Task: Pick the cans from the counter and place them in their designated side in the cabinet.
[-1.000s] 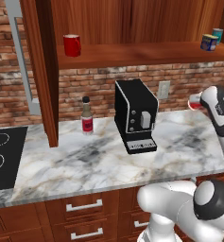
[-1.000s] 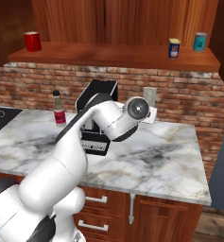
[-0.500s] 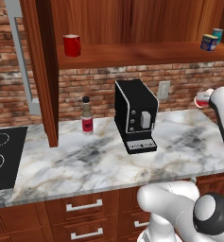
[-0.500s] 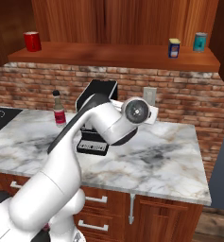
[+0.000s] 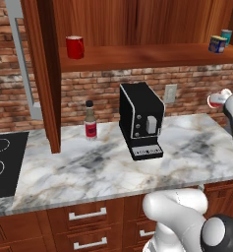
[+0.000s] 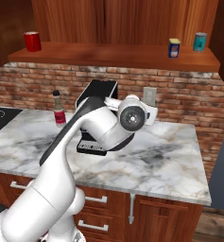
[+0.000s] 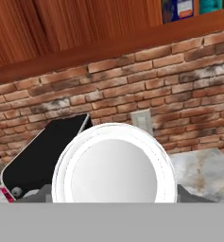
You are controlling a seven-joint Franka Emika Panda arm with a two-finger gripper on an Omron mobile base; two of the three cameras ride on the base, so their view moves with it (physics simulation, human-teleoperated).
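I've got the red can [image 5: 218, 100] up above the counter [image 5: 187, 162], right of the coffee machine [image 5: 140, 120]; the blue can [image 5: 217, 44] sits higher on the cabinet shelf [image 5: 152, 54]. White top [image 7: 114, 164] fills my hand view, jaws clamped round it.

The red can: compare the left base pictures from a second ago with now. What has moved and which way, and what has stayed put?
The red can, carried at the end of the arm, has moved right and upward, away from the cabinet shelf. The blue can, teal can, red mug, coffee machine and bottle have not moved.
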